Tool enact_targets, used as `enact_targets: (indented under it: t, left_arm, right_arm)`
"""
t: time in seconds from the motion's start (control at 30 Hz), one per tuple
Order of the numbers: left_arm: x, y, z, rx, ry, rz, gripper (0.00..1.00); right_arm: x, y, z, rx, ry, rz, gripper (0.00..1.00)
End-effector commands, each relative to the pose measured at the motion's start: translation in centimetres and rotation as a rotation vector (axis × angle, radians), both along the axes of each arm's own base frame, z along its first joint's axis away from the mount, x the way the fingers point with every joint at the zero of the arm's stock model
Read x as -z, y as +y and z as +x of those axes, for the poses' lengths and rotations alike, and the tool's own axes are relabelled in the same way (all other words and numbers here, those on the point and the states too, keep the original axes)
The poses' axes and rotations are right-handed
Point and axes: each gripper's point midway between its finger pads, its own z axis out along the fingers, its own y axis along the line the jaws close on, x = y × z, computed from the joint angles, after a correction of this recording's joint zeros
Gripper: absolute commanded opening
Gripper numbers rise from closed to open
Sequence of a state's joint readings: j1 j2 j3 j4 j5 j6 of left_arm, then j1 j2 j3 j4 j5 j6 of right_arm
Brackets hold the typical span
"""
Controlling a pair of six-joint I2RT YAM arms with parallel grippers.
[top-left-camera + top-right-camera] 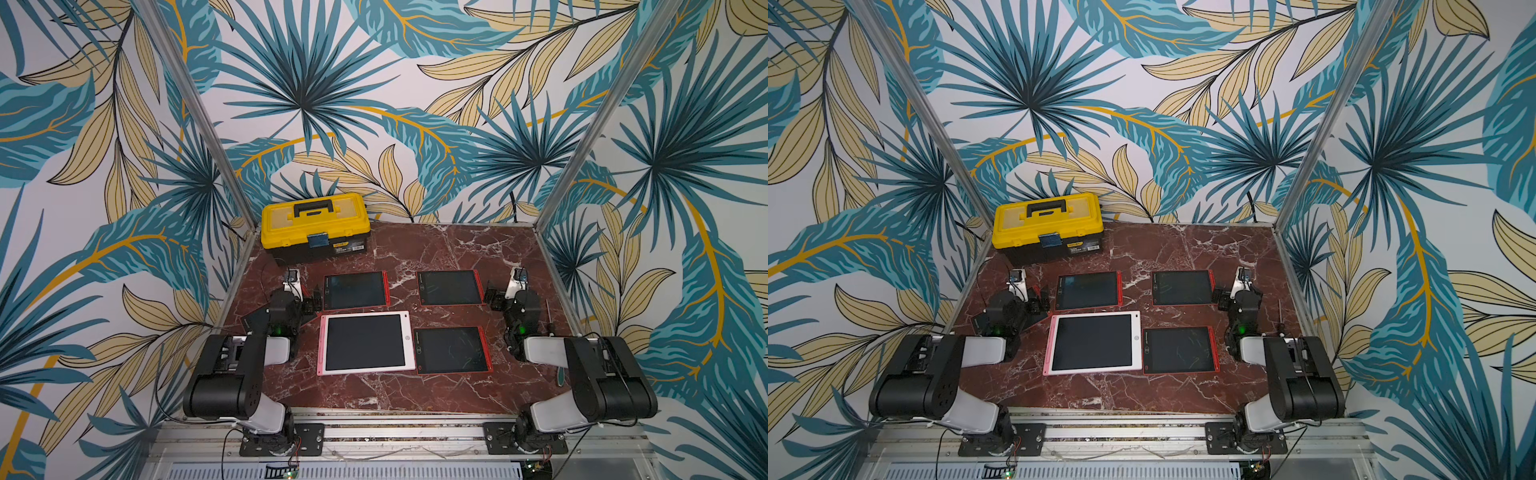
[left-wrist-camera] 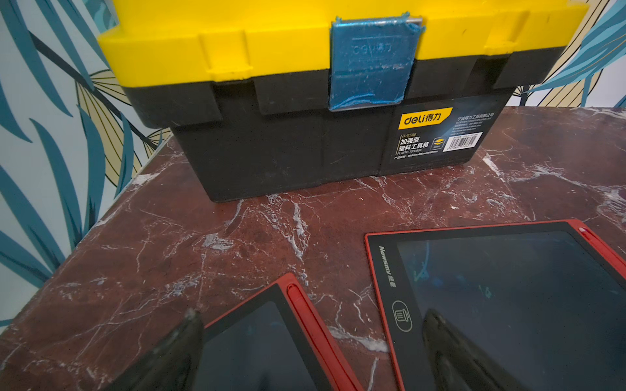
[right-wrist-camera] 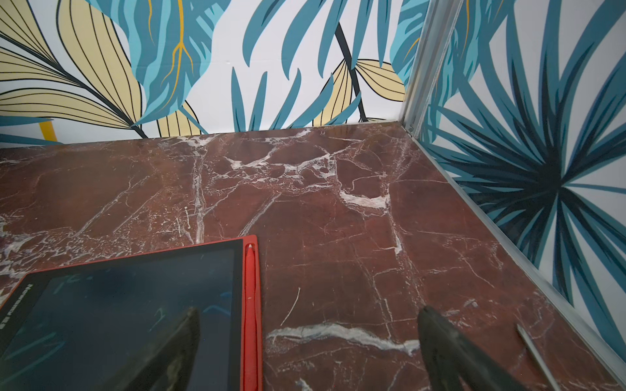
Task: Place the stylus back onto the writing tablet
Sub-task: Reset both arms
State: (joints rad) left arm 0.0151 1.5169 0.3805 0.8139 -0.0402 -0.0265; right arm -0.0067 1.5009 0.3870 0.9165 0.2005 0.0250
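Fingers (image 3: 447,352) of right gripper (image 3: 310,311) and left gripper (image 2: 311,313) gape wide, empty; stylus (image 3: 537,355) at table (image 3: 338,169) right edge looks light, stiff, thin, slick, so pinch mid-shaft.

The left arm (image 1: 226,374) and right arm (image 1: 602,374) are built alike, with bulky black joint housings and pale grey-white link shells. A green light (image 1: 277,331) glows near each wrist. Thin black cables (image 1: 226,446) trail past the black, screw-fastened base plates (image 1: 309,436). The jaws are dark, tapered and scuffed.
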Motion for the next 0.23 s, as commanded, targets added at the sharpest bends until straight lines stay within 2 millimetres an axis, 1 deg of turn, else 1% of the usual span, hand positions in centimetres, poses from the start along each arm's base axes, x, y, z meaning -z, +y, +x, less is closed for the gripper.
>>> enact_targets:
  t: [0.0,0.07,0.2]
  left_arm:
    - [-1.28,0.43,0.87,-0.011,-0.029,-0.004,1.00]
    - [-1.32,0.43,0.88,-0.010,-0.031,-0.004,1.00]
    - [-1.28,0.44,0.87,-0.011,-0.030,-0.004,1.00]
  right_arm:
    - [0.78,0.06,-0.29,-0.009,0.027,-0.008,0.99]
    - [0.92,0.05,-0.09,-0.009,0.038,-0.002,1.00]
    - [0.73,0.02,-0.34,-0.009,0.024,-0.005,1.00]
